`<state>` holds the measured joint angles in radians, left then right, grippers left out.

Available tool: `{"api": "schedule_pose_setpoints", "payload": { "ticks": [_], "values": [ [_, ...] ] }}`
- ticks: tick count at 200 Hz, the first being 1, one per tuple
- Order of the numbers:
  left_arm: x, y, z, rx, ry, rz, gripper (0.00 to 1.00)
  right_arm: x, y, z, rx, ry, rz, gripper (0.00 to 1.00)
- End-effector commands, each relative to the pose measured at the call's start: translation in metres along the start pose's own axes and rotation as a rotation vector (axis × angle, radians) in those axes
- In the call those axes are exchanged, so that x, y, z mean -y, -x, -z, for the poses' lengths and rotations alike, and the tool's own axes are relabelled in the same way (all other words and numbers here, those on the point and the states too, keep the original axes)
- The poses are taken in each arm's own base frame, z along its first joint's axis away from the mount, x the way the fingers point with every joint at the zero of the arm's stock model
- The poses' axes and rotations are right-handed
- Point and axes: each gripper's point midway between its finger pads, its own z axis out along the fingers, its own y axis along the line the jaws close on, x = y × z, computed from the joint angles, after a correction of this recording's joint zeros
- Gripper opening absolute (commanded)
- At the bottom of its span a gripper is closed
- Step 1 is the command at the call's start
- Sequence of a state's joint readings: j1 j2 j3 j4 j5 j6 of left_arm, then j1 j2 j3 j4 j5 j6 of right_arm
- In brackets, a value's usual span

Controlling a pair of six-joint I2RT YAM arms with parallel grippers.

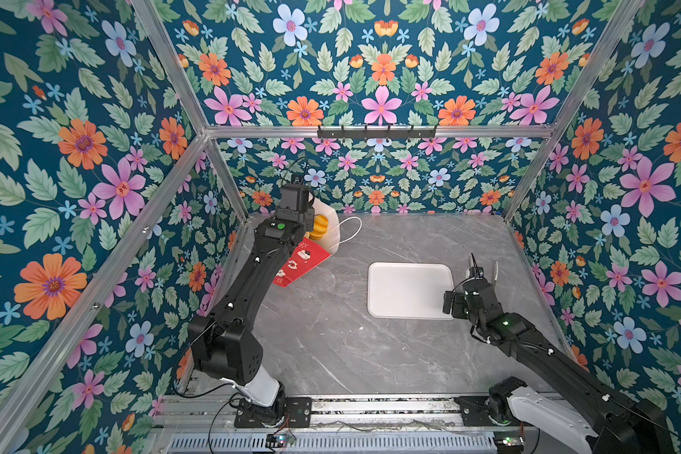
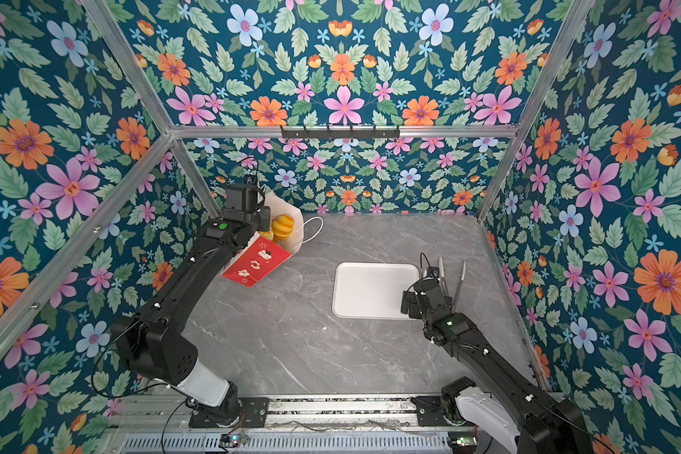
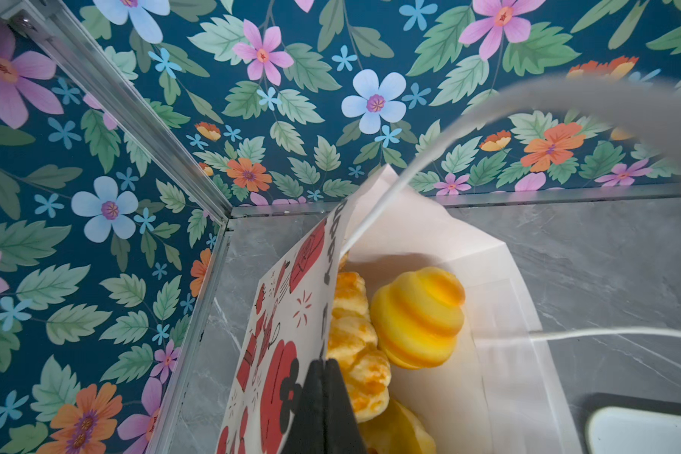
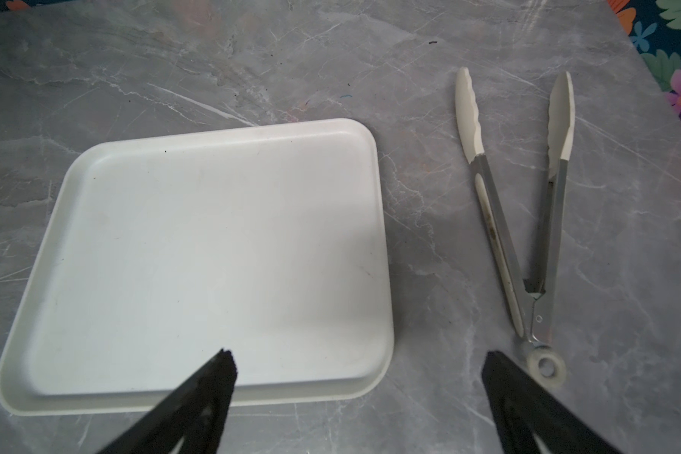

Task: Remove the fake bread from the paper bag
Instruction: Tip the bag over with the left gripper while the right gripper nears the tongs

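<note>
My left claw (image 3: 323, 367) is closed on the rim of the bag (image 3: 288, 314), with the printed wall pinched between the fingers. The wrist hides the claw in both top views. The bag (image 1: 303, 259) sits at the far left of the desk (image 1: 331, 334), tipped over at a slant with its mouth up and facing far. One cord handle loops out to the right onto the desk.

All the bread (image 3: 417, 318) I can see is inside the bag. A ribbed round roll lies against the white lining. A plaited loaf (image 3: 354, 334) is just beside it, pressed to the wall I'm holding. Another yellow piece sits deeper, half hidden behind my fingers.

My right claw (image 4: 358, 355) has its jaws spread wide and holds nothing. It hangs over the near right corner of the tray (image 4: 213, 243). The tray lies flat, right of the middle of the desk. The tongs (image 4: 496, 236) lie just right of the tray, apart from it. They are splayed in a V with their tips pointing far.
</note>
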<state>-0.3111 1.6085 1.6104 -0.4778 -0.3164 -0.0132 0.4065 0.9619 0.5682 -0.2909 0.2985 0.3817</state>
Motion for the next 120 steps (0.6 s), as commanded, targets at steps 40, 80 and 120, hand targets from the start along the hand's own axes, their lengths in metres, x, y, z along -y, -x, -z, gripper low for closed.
{"api": "schedule_pose_setpoints", "payload": {
  "ticks": [40,80,120],
  "values": [
    [0.059,-0.002,-0.013,0.065,-0.144,-0.001,0.0,0.002,-0.009,0.002,-0.034,0.001,-0.022,0.99],
    [0.103,-0.017,0.0,0.073,-0.236,-0.003,0.0,0.013,0.007,0.014,-0.042,-0.01,-0.115,0.99],
    [0.132,-0.033,0.025,0.102,-0.34,0.017,0.0,0.054,0.009,0.006,-0.137,-0.172,-0.155,0.99]
  ]
}}
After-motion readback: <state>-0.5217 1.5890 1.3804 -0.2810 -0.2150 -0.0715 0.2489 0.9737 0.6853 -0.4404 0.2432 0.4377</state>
